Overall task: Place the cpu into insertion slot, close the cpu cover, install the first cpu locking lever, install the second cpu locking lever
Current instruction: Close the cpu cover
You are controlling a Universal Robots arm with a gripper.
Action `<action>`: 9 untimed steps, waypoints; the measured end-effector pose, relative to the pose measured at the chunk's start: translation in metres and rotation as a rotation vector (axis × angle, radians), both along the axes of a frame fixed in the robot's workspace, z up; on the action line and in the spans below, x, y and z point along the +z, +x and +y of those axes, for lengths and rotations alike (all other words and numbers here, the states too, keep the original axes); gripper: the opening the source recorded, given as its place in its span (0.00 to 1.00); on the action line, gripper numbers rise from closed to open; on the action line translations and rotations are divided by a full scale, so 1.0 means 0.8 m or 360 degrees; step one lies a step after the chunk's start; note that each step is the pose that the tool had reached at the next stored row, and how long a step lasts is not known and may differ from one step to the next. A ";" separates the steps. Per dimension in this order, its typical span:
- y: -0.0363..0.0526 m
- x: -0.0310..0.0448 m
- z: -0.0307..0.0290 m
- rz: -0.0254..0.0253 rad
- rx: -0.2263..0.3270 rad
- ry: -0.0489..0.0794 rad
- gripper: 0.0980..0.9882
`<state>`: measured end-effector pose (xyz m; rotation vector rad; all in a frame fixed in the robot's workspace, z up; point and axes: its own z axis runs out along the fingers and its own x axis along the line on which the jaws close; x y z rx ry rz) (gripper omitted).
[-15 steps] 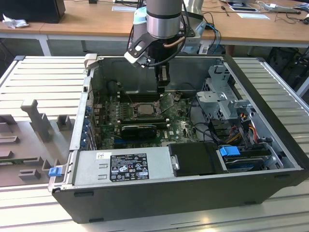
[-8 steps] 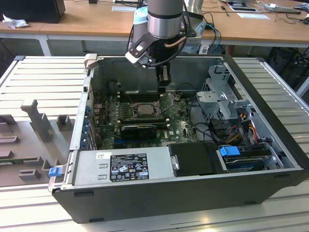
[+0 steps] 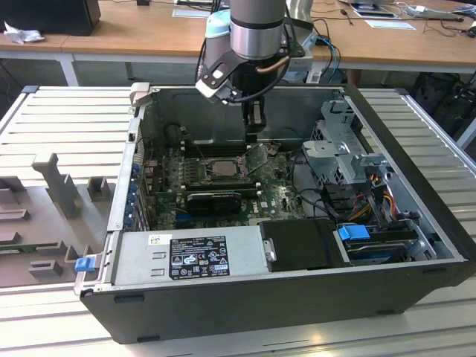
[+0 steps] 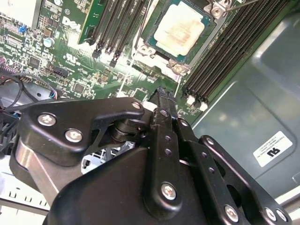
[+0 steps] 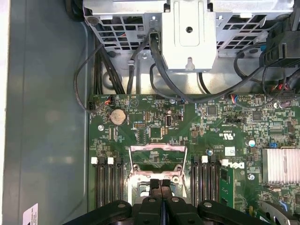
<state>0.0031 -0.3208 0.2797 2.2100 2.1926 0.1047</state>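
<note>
Second wrist view: cpu (image 4: pixel 180 30) seated in insertion slot (image 4: pixel 149 49); gripper (image 4: pixel 162 93) clenched, adj. to slot. First wrist view: cpu cover (image 5: pixel 158 148) tilted up off slot.

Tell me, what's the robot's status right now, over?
Gripper shut, low over the cover. Cpu seated; cover raised, not yet closed. Nothing blocking it.
</note>
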 end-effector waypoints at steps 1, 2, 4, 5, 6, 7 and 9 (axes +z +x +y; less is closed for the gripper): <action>0.001 0.0000 0.0000 0.00000 0.0000 0.0000 0.01; 0.001 0.0000 0.0000 0.00000 0.0000 0.0000 0.01; 0.003 0.0000 0.0000 0.00001 0.0000 0.0000 0.01; 0.004 0.0000 0.0000 0.00001 0.0000 0.0000 0.01; 0.004 0.0004 0.0001 0.00003 0.0000 0.0000 0.01; 0.004 0.0022 0.0001 0.00003 0.0000 0.0000 0.01; 0.006 0.0040 0.0001 -0.00001 0.0000 0.0000 0.01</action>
